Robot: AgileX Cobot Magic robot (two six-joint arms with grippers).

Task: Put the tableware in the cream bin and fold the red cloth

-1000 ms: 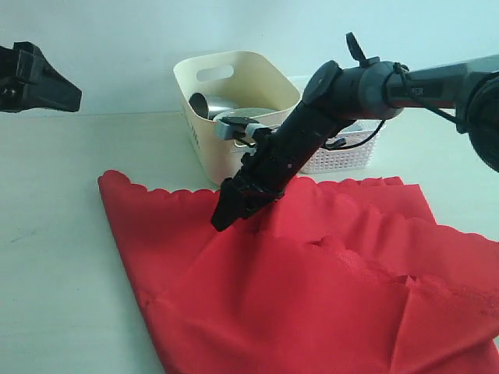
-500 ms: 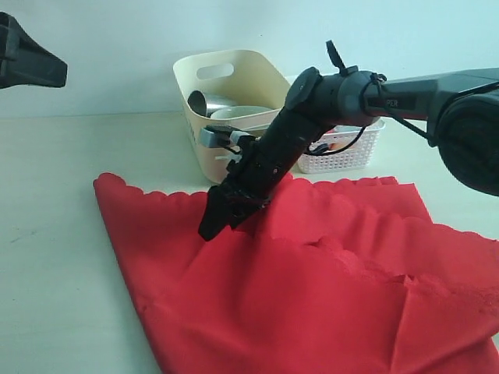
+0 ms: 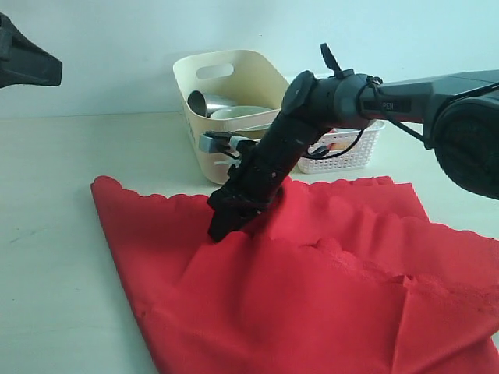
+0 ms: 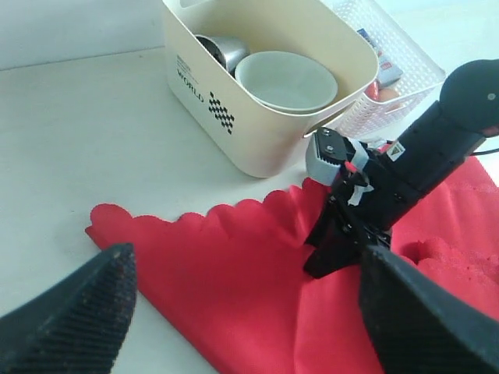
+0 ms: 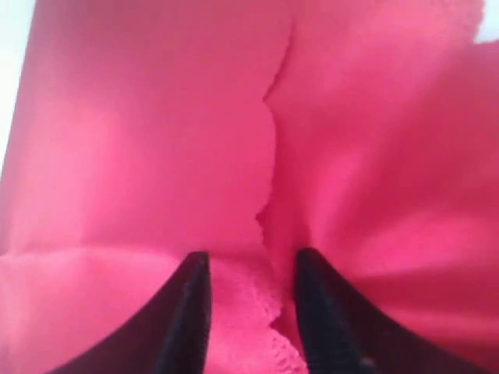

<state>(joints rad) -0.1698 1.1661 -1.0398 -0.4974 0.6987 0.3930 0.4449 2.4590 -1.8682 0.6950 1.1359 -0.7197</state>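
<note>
Now the right end effector [image 3: 222,226] presses on the red cloth [image 3: 327,304], spread over the bench beside the cream bin [image 3: 234,86], fingers apart astride a scalloped edge running lengthwise between them. The left end effector [image 4: 242,257] hangs farther off, wide apart and empty.

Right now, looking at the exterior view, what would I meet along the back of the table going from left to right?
Cream bin, holding a steel cup and then a pale bowl → white lattice basket.
</note>
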